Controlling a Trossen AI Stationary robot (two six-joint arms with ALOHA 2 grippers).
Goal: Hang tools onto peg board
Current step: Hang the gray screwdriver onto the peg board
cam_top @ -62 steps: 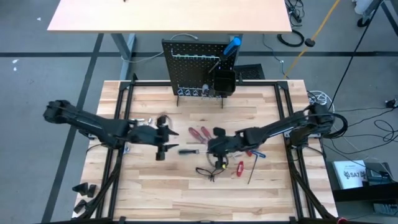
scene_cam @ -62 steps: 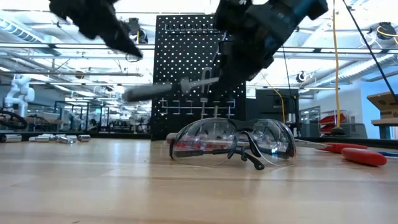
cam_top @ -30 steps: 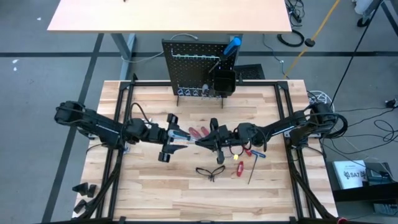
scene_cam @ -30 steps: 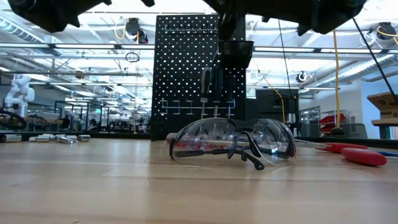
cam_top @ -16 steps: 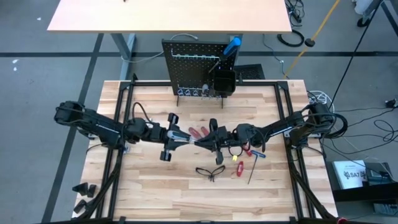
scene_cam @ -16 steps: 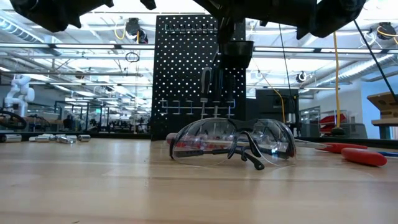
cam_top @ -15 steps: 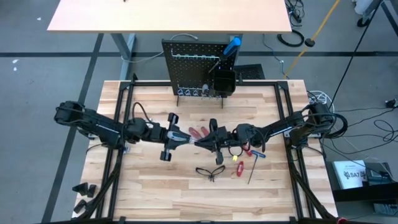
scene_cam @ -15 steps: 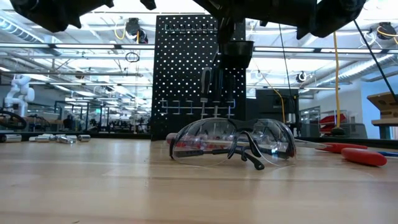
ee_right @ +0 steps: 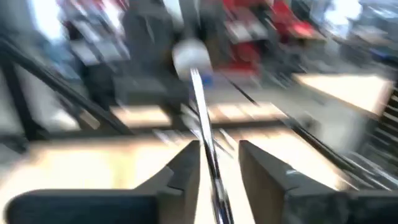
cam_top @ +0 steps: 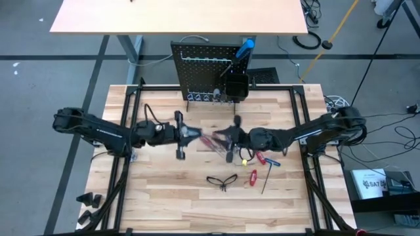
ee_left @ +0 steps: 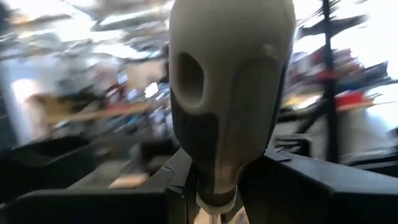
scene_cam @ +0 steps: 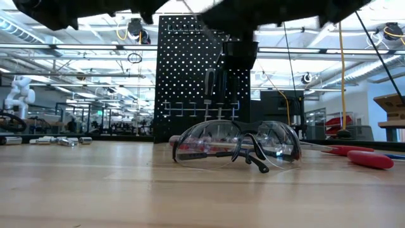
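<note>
Evidently a handover is taking place above mid-surface [cam_top: 164, 196]: the left tool [cam_top: 190, 134] is clamping the screwdriver [ee_left: 230, 93] by its handle, while the right tool [cam_top: 228, 139] is standing slack around the shaft. The peg board [cam_top: 203, 75] is standing upright at the far edge, well apart.

No legible text on tools or peg board [cam_top: 209, 69]. White box on floor beside table [cam_top: 369, 184] carries printed lettering, too small to read.

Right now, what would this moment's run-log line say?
phase: handover | left hand: shut on screwdriver handle | right hand: open around shaft | glasses: lying on table
</note>
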